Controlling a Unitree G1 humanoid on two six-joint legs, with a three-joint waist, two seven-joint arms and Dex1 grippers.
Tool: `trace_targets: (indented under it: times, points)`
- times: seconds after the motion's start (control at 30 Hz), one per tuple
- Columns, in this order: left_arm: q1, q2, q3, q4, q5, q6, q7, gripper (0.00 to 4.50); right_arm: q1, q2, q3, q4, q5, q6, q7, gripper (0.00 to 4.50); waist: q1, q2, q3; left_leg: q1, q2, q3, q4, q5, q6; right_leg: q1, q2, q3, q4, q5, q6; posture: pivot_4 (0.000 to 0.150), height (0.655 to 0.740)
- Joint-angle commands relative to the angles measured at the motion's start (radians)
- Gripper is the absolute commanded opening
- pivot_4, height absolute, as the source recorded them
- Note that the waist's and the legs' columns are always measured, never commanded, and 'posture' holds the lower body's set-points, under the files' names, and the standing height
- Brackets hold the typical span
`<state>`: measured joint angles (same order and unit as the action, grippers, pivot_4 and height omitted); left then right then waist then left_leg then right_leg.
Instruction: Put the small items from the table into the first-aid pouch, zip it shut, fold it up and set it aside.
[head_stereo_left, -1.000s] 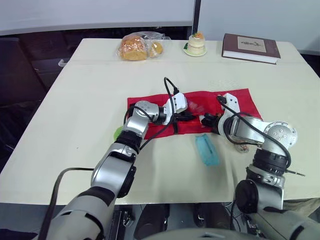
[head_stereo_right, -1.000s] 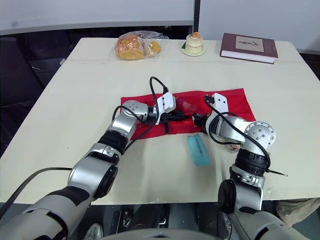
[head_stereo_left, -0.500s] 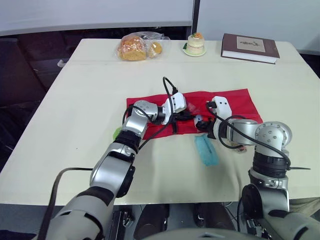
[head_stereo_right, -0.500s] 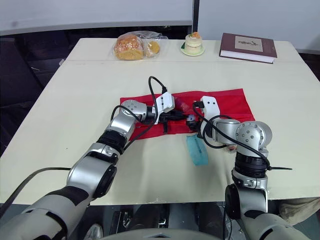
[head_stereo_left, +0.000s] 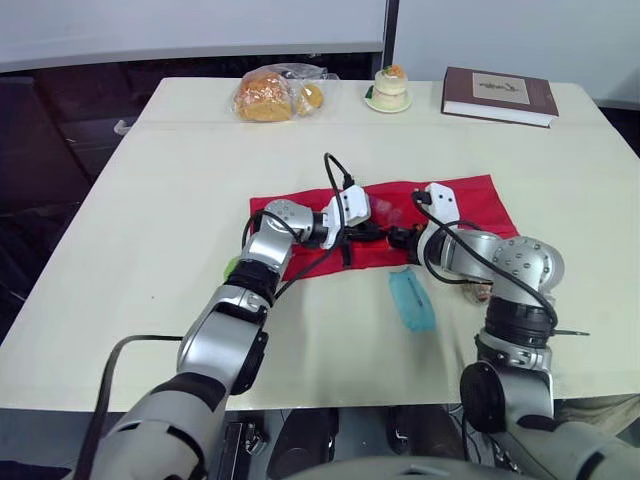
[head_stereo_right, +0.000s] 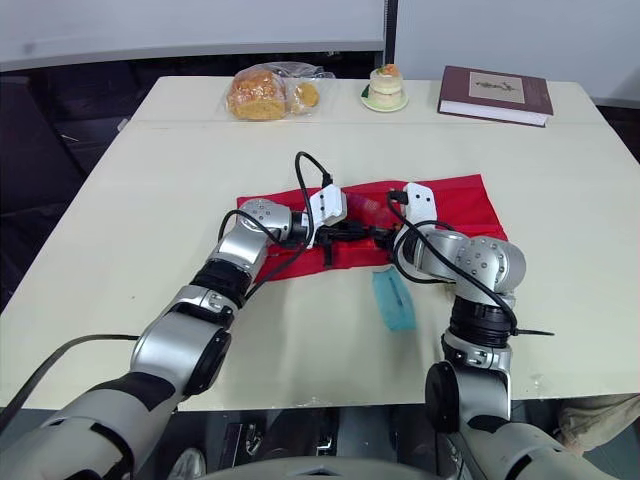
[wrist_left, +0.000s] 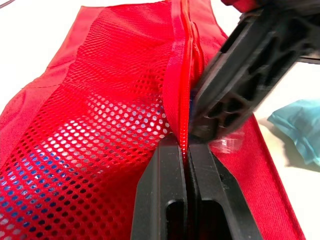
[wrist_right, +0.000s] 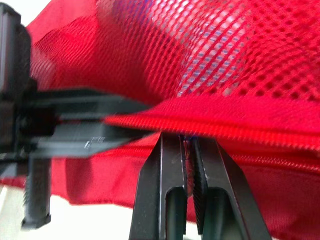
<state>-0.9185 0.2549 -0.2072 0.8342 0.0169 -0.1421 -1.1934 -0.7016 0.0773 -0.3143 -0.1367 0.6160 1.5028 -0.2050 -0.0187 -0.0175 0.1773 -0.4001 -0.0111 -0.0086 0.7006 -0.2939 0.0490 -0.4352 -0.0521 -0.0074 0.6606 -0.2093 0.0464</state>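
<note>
A red mesh first-aid pouch (head_stereo_left: 470, 204) lies spread flat at the middle of the table. My left gripper (head_stereo_left: 374, 232) is shut on its zip edge (wrist_left: 180, 95) near the front. My right gripper (head_stereo_left: 399, 238) sits right beside it, facing it, and is shut with its fingertips under the same zip edge (wrist_right: 230, 125), in the pouch's opening. A teal packet (head_stereo_left: 412, 300) rests on the table just in front of the pouch, below the two grippers. A small green item (head_stereo_left: 233, 267) peeks out beside my left forearm. Another small item (head_stereo_left: 481, 293) lies partly hidden by my right arm.
Along the far edge stand a bag of bread (head_stereo_left: 270, 94), a small cake on a plate (head_stereo_left: 390, 88) and a brown book (head_stereo_left: 499, 96). Black cables loop over the pouch's left half near my left wrist.
My right forearm and wrist swung a little to the left, while its gripper stayed at the zip beside the left gripper. The left gripper has barely moved.
</note>
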Motion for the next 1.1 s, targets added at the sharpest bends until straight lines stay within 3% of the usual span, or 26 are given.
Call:
trace_targets:
  times: [0.03,0.33,0.43,0.57,1.1]
  points:
    - [0.004,-0.016,-0.023,-0.045,-0.008,-0.022,-0.034,0.00,-0.040,0.026,0.015,0.001,-0.018,-0.044,0.026,0.01,0.000,0.000,0.000,0.000,0.000,0.000,0.000,0.000,0.000,0.000,0.000,0.000,0.000,0.000,0.000,0.150,0.7289]
    - [0.010,-0.018,-0.025,-0.043,-0.007,-0.029,-0.044,0.00,-0.042,0.081,0.002,0.027,-0.060,-0.172,0.042,0.01,-0.002,0.000,0.000,0.000,0.000,0.000,0.000,0.000,0.000,0.000,0.000,0.000,0.000,0.000,0.000,0.150,0.7289]
    - [0.005,-0.018,-0.021,-0.031,-0.006,-0.035,-0.038,0.00,-0.022,0.062,0.032,0.008,-0.062,-0.158,0.069,0.85,-0.002,0.000,0.000,0.000,0.000,0.000,0.000,0.000,0.000,0.000,0.000,0.000,0.000,0.000,0.000,0.150,0.7289]
    - [-0.012,-0.015,-0.008,-0.005,-0.005,-0.040,-0.026,0.00,0.000,0.038,0.049,-0.038,-0.064,-0.115,0.097,2.63,0.003,0.000,0.000,0.000,0.000,0.000,0.000,0.000,0.000,0.000,0.000,0.000,0.000,0.000,0.000,0.150,0.7289]
    - [-0.078,-0.015,0.017,0.091,-0.009,-0.071,-0.023,0.00,0.135,-0.240,0.176,-0.340,-0.011,0.003,0.340,2.63,0.005,0.001,0.000,-0.001,-0.001,-0.001,0.000,0.000,0.000,0.000,-0.001,-0.001,-0.001,0.000,0.000,0.150,0.7289]
